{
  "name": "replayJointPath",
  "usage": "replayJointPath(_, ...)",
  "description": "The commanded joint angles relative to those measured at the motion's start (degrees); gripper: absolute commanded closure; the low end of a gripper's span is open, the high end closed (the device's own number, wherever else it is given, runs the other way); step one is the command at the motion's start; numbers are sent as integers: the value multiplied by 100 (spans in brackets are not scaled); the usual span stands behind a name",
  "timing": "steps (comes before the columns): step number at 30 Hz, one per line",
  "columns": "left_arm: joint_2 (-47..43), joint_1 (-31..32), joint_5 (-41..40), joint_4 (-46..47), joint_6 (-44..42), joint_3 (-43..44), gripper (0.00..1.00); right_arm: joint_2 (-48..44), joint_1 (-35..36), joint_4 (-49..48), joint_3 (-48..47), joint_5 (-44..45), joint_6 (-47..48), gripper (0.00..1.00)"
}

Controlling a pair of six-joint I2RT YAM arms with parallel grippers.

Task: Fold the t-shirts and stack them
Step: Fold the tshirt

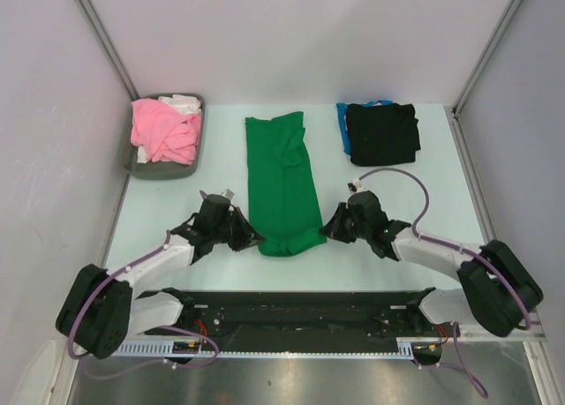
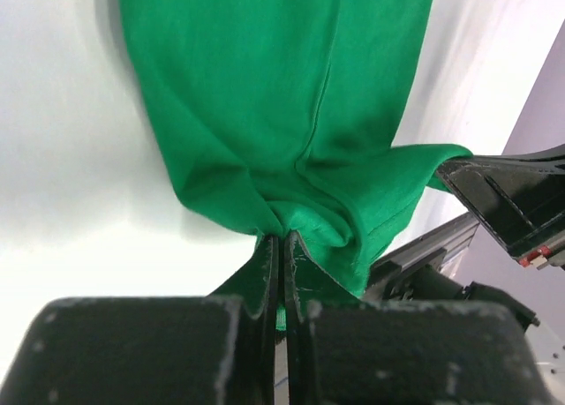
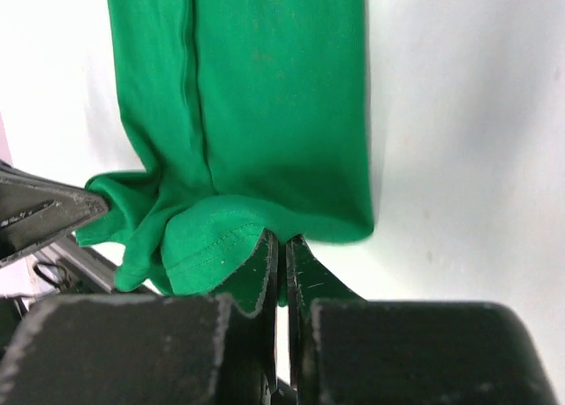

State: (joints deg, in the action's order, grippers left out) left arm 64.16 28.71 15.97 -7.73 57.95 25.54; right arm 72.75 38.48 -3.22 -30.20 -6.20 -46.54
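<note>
A bright green t-shirt [image 1: 282, 180] lies as a long narrow strip down the middle of the table, folded lengthwise. My left gripper [image 1: 256, 238] is shut on its near left corner, and in the left wrist view green cloth [image 2: 291, 114] bunches between the closed jaws of the left gripper [image 2: 282, 239]. My right gripper [image 1: 325, 230] is shut on the near right corner, with the stitched hem [image 3: 212, 242] pinched at the right gripper [image 3: 282, 242]. A folded black t-shirt [image 1: 381, 133] lies on a blue one [image 1: 342, 123] at the back right. Pink [image 1: 161, 130] and white [image 1: 182, 103] t-shirts are piled in the tray.
A dark grey tray [image 1: 163, 170] stands at the back left of the pale table [image 1: 397, 246]. White walls close in both sides and the back. A black rail [image 1: 291, 308] with the arm bases runs along the near edge.
</note>
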Motion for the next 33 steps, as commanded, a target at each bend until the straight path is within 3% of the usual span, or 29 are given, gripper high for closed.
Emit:
replayJointPath(1,403,-462,266,307,-390,609,100,607,-437,-671,-671,-478,233,100)
replayJointPath(13,2020,-1517,960,421,-794,1988,100,2364,-1044,-811,-2603,-1199,242,100)
replayJointPath(22,3268,-1877,1101,395,-856,2868,100,3403,-1457,-829,-3457,-1507,163,100)
replayJointPath(33,4095,-2132,1172,316,-865,3650,100,4431,-1650,-873,-4371,-1709,23,100)
